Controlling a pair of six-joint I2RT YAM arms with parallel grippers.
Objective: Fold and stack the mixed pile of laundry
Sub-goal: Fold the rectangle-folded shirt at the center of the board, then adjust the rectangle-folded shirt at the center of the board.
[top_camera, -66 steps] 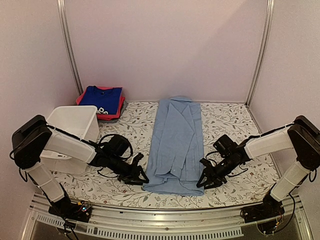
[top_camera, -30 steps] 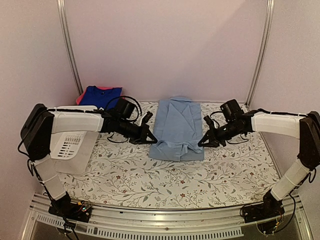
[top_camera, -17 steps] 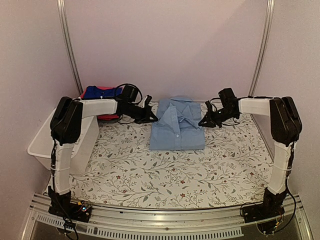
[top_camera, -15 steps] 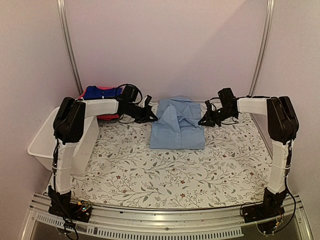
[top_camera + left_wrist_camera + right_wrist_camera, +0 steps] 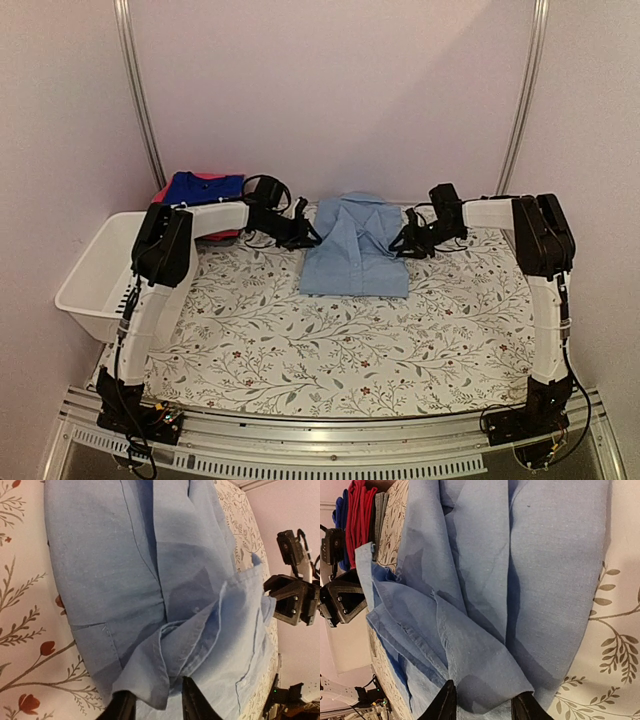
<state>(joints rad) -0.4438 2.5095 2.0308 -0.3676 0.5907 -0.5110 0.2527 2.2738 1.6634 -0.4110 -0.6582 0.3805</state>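
Two arms meet at the folded shirt

Top view: the pale-blue shirt (image 5: 352,262) lies folded in the upper middle of the flowery surface (image 5: 330,350), with the left fingers (image 5: 306,237) at its left edge and the right fingers (image 5: 403,246) at its right edge. A blue and pink-red stack (image 5: 205,190) sits upper left, above a white basket (image 5: 95,285). Left wrist view: at the bottom, the fingers are a little apart, with a shirt corner between them. Right wrist view: at the bottom, the fingers show a narrow gap, with the shirt edge between them.
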